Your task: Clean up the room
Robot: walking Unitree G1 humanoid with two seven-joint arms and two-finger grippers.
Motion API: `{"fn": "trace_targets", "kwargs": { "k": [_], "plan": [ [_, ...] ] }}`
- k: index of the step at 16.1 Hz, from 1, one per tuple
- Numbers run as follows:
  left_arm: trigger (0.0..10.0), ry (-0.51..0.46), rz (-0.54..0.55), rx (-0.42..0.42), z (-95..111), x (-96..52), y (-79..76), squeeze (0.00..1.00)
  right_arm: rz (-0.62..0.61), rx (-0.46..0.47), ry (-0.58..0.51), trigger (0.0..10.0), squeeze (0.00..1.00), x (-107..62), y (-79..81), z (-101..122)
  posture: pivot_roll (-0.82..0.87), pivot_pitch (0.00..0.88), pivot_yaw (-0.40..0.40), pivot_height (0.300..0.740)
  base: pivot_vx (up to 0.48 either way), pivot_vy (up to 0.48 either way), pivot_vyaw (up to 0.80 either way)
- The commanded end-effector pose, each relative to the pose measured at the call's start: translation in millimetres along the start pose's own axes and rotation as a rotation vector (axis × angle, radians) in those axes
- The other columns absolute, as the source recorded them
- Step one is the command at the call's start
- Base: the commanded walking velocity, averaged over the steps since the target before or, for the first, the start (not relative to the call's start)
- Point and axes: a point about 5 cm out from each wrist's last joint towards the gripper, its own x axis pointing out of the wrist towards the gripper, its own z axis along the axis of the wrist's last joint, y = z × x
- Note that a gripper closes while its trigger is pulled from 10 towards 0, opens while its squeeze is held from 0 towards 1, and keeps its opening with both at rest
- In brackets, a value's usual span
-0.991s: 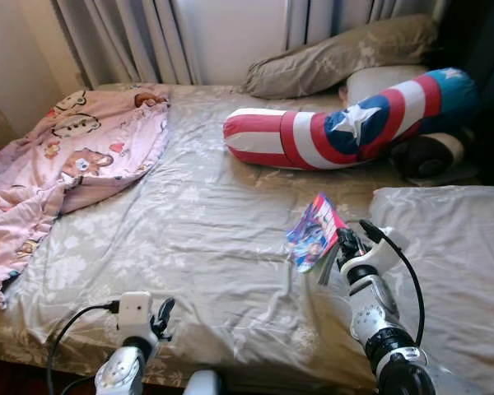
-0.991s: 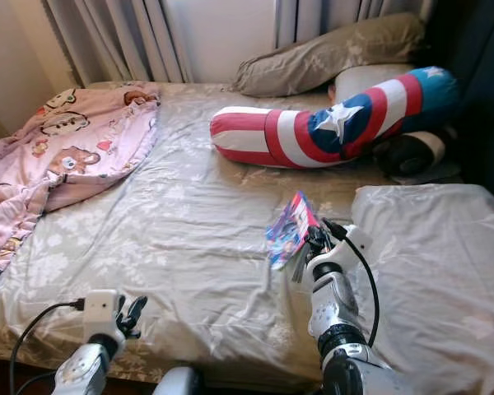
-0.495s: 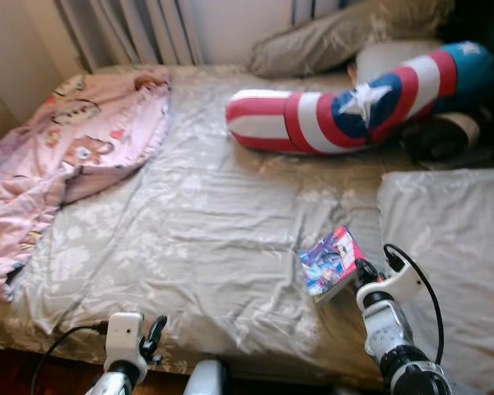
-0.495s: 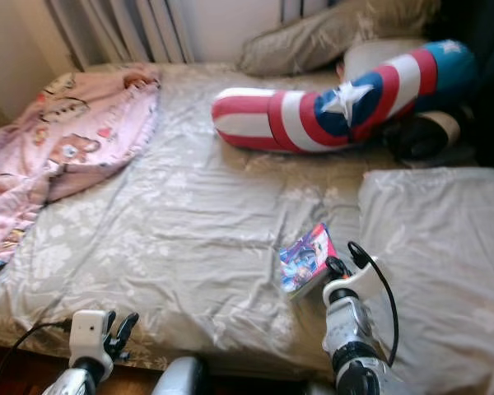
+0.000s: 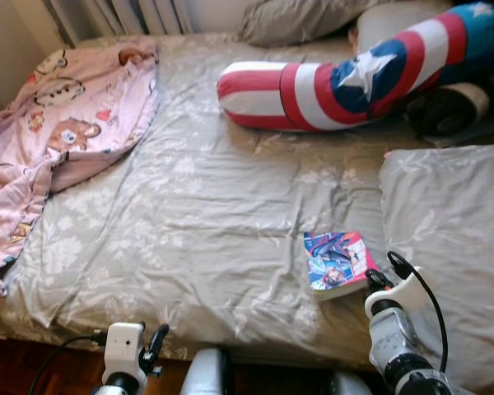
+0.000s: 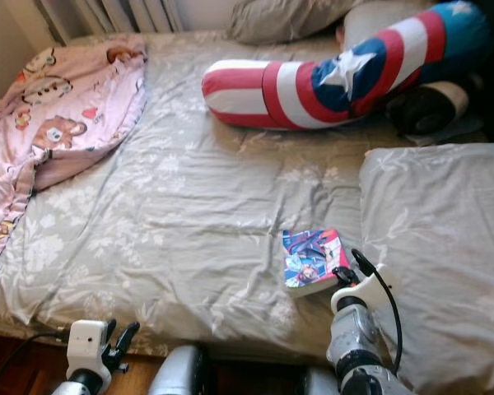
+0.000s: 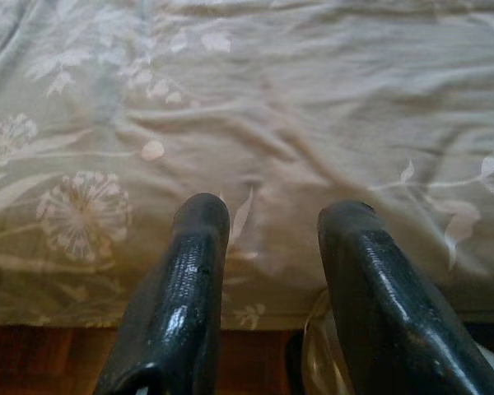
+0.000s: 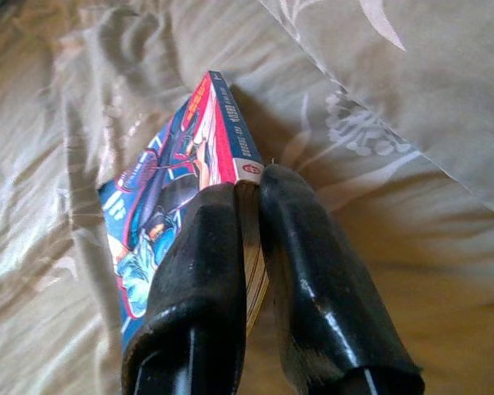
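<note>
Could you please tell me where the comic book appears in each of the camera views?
Left eye view: comic book lies on the bed sheet, lower right, beside the grey pillow.
Right eye view: lower centre-right, same pillow beside it.
Left wrist view: not in it.
Right wrist view: pinched between the right gripper fingers.

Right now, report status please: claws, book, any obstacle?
Right claw shut on comic book, low over bed. Left claw open, idle at bed edge. Pillow beside book.

- Right pincer (image 8: 249,191) reaches forward low at the robot's right, its two black fingers (image 8: 199,271) pinched tight on a thin edge.
- Left pincer (image 7: 272,216) hangs low at the robot's left, fingers (image 7: 193,263) spread apart, gripping nothing.
</note>
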Motion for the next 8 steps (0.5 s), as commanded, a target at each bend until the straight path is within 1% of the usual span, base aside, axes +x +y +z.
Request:
{"fn": "trace_targets", "kwargs": {
  "k": [1,4,5,8],
  "plan": [
    [10.0,0.046,0.016,0.001,-8.1,-8.3,6.4,0.00,-0.059,-0.004,0.004,10.0,0.00,-3.4,-11.3,-3.6,0.24,0.254,0.095,0.662,0.000,0.000,0.00],
    [10.0,0.056,0.017,0.001,-6.6,-9.2,6.9,0.00,-0.080,-0.014,0.000,10.0,0.00,-3.3,-13.5,-1.9,0.23,0.250,0.096,0.662,0.000,0.000,0.00],
    [10.0,0.062,-0.007,0.013,-6.4,-8.9,5.6,0.00,-0.073,-0.020,0.001,10.0,0.00,-3.2,-12.7,-2.0,0.23,0.249,0.095,0.662,0.000,0.000,0.00],
    [10.0,0.065,0.004,0.008,-5.6,-9.4,7.2,0.00,-0.080,-0.033,0.004,10.0,0.00,-4.1,-15.4,-2.7,0.24,0.246,0.101,0.662,0.000,0.000,0.00]
  ]
}}
